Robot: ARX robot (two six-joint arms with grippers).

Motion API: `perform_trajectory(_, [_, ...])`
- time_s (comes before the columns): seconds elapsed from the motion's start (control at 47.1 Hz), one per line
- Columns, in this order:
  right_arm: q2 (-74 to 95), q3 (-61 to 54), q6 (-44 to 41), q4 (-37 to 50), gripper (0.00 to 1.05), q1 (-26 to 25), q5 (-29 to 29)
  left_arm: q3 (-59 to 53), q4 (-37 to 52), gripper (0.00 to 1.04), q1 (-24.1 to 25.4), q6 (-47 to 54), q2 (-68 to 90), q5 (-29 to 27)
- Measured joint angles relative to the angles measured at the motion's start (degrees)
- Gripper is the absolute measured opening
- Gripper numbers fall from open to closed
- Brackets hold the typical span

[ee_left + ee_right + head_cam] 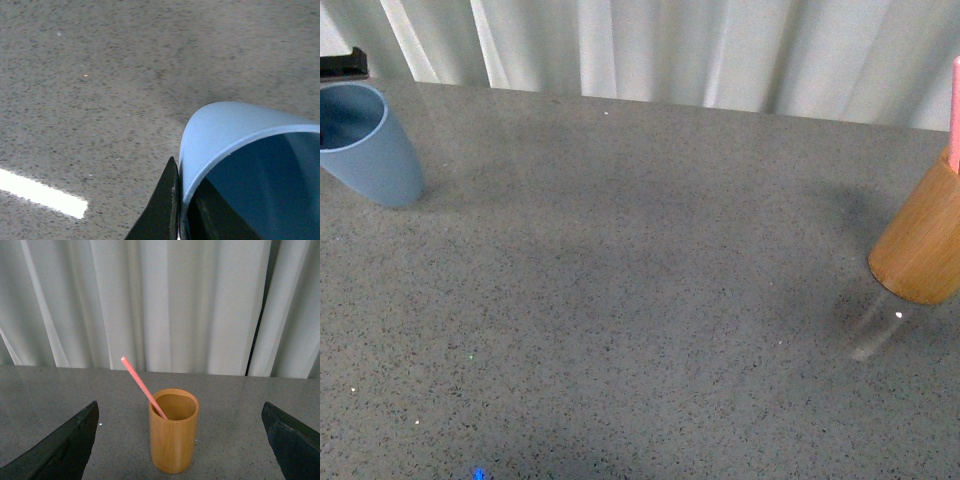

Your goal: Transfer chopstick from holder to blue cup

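Note:
The blue cup point(365, 145) is at the table's far left, leaning a little. My left gripper point(181, 210) is shut on the cup's point(230, 125) rim, with one dark finger point(162, 210) outside the wall and the other inside. The orange-brown holder point(925, 245) stands at the right edge of the front view, with a pink chopstick point(954, 115) rising from it. In the right wrist view the holder point(172, 437) stands upright and the chopstick point(142, 386) leans out of it. My right gripper point(180, 407) is open and empty, short of the holder, its fingers wide on either side.
The grey speckled table point(640, 300) spreads between the cup and the holder. White curtains point(670, 45) hang behind the table's far edge.

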Motion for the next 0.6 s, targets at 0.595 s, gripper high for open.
perform_trajectory(0.595, [0.00,0.00,0.00,0.00,0.95,0.00,0.00,-6.47,-4.28,0.03,-27.80,-10.75,-11.04,1.68])
